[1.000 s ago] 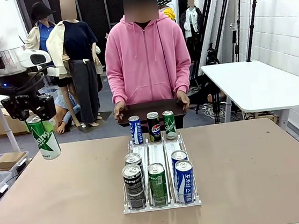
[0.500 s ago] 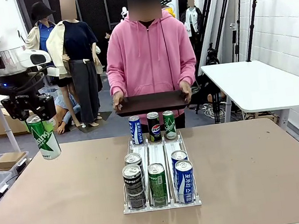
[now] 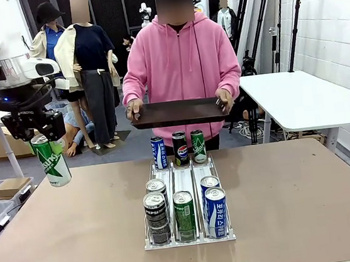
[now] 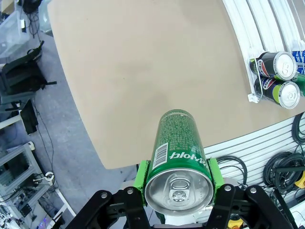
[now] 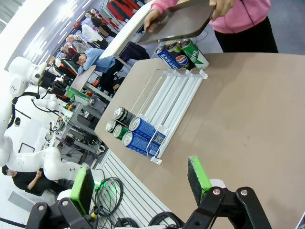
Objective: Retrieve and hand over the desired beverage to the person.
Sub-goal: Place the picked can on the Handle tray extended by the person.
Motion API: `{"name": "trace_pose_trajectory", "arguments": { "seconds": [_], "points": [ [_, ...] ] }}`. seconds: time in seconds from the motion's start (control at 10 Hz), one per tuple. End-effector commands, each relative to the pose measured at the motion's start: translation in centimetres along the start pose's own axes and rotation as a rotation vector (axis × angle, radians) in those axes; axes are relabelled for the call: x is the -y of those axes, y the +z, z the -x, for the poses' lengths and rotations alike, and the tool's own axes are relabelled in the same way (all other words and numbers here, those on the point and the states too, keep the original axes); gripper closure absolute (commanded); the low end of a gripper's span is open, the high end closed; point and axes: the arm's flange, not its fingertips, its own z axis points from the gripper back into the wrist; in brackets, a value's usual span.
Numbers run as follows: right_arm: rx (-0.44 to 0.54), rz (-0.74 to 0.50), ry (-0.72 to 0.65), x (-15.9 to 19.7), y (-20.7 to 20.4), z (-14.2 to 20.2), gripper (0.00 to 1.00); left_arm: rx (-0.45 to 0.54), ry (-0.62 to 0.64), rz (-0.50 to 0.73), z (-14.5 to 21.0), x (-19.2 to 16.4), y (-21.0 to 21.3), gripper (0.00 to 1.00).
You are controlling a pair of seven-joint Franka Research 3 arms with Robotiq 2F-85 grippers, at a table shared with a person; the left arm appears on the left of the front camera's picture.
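Note:
My left gripper [image 3: 49,143] is shut on a green beverage can [image 3: 52,161], held tilted in the air beyond the table's left edge. In the left wrist view the can [image 4: 178,162] sits between the green pads [image 4: 141,174], its top toward the camera, and the gripper [image 4: 177,179] hangs above the table edge. The person [image 3: 180,61] in a pink hooded sweatshirt stands at the far side, both hands holding a dark tray [image 3: 179,113] level at waist height. In the right wrist view my right gripper [image 5: 140,183] stands open over the table, nothing between its fingers.
A clear can rack [image 3: 188,238] stands mid-table with several cans: three at its far end [image 3: 180,148] and several at the near end [image 3: 184,213]. A white table [image 3: 298,101] stands at the right, boxes and bins [image 3: 4,188] on the floor at the left.
The person has lifted the dark tray from near the table edge up to waist height and stepped slightly right. My left gripper and its can have not moved.

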Motion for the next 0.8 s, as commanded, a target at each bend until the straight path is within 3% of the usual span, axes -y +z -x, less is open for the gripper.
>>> {"name": "trace_pose_trajectory", "arguments": {
  "seconds": [0.0,0.7],
  "points": [
    [0.023,-0.021,0.005,-0.02,-0.01,-0.20,0.00,0.005,0.001,-0.006,0.10,-0.20,0.49,1.00],
    [0.023,-0.021,0.005,-0.02,-0.01,-0.20,0.00,-0.005,0.022,-0.017,-0.29,0.28,-0.03,1.00]
  ]
}}
